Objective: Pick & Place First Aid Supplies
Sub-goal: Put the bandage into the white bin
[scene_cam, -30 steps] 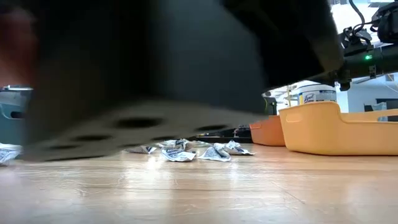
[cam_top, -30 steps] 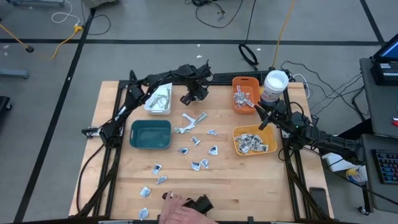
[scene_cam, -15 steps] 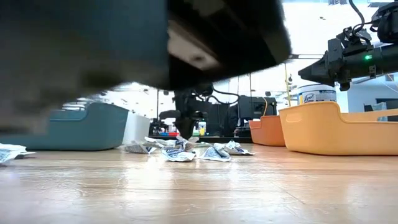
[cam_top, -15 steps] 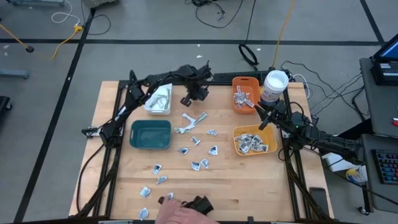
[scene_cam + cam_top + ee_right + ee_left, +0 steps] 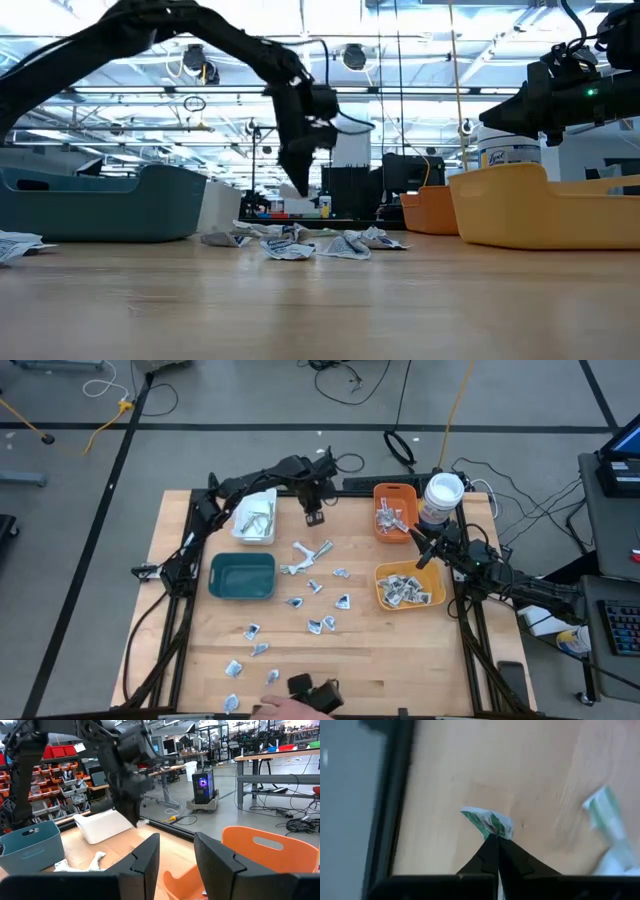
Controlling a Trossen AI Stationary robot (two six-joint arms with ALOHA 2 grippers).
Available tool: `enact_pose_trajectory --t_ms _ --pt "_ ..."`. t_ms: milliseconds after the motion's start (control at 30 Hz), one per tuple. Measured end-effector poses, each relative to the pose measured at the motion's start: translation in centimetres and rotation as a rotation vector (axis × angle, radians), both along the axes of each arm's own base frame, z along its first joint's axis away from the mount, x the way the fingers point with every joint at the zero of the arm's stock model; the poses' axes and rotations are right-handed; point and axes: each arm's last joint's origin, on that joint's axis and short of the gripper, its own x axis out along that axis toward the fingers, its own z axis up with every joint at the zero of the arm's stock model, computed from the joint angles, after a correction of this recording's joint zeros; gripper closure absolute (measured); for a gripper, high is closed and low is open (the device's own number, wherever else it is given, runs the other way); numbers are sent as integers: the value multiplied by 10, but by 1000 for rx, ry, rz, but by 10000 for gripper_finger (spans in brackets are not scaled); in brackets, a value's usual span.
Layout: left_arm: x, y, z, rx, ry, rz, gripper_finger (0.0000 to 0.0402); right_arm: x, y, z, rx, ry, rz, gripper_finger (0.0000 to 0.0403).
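A small crumpled packet (image 5: 489, 821) with greenish print is pinched between the closed fingertips of the left gripper (image 5: 313, 515), which hangs above the table in the upper middle of the high view, just right of the white bin (image 5: 254, 518) and well clear of the wood in the low view. The white bin already holds a few narrow wrapped strips (image 5: 258, 518). Below the gripper in the high view, the rest of the first aid supplies (image 5: 310, 586) lie scattered over the middle of the wooden table (image 5: 180, 620), trailing down toward the lower left, with a few more packets near the bottom edge. The teal bin (image 5: 242, 576) sits left of that scatter, below the white one. On the right side, the orange bin (image 5: 394, 511) in the upper part of the frame has several packets in it, and the yellow bin (image 5: 408, 586) below it holds a heap of them. The right gripper (image 5: 416, 538) hovers between those two bins, its fingers standing partly apart with nothing between them. A round white-lidded tub (image 5: 442, 497) stands just right of the orange bin. At the bottom edge of the high view, a person's hand (image 5: 290, 709) reaches in beside a dark object (image 5: 314, 689).
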Motion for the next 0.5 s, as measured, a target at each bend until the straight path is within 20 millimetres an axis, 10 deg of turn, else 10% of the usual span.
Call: enact_pose_trajectory --t_ms 500 --pt "-62 -11 63 -86 77 848 401 0 0 0 0 0 0 287"
